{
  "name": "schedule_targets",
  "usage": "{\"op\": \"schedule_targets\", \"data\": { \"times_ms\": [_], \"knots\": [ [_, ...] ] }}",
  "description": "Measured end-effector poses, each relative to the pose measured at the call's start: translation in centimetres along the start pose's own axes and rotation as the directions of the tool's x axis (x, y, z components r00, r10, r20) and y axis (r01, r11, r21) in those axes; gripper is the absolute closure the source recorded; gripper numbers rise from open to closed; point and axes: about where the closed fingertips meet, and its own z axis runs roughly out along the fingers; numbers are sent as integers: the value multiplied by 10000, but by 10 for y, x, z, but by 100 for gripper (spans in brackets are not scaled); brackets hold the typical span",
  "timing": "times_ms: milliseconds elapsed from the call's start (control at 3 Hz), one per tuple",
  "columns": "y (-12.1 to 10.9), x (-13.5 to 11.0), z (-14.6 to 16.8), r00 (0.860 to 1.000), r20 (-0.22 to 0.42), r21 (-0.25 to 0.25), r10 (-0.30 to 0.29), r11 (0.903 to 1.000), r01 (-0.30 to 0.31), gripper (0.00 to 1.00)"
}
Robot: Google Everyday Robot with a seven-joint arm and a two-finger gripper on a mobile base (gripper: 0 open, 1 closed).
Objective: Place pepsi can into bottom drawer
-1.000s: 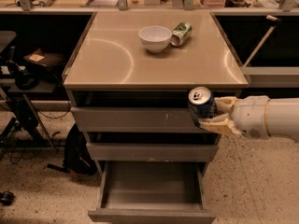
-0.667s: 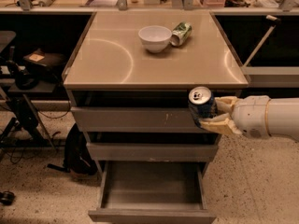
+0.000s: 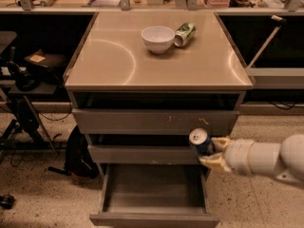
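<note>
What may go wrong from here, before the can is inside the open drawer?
1. The gripper holds the pepsi can roughly above the right wall of the open bottom drawer; released here, it might hit the wall or fall outside.
2. The can sits close to the middle drawer front and may bump it.

Glossy dark blue metal pepsi can point(image 3: 200, 141) | smooth cream plastic-looking gripper point(image 3: 209, 151) clasping it at cabinet's front right | matt grey-beige metal bottom drawer point(image 3: 154, 219) | glossy white bowl point(image 3: 158, 38)
</note>
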Motion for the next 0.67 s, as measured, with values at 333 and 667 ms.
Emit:
{"op": "schedule_targets", "data": {
  "times_ms": [333, 667],
  "knots": [
    [29, 106, 71, 9910, -890, -226, 1001, 9945, -1024, 100],
    [51, 193, 128, 9655, -1749, -30, 1931, 9805, -1966, 100]
  ]
}}
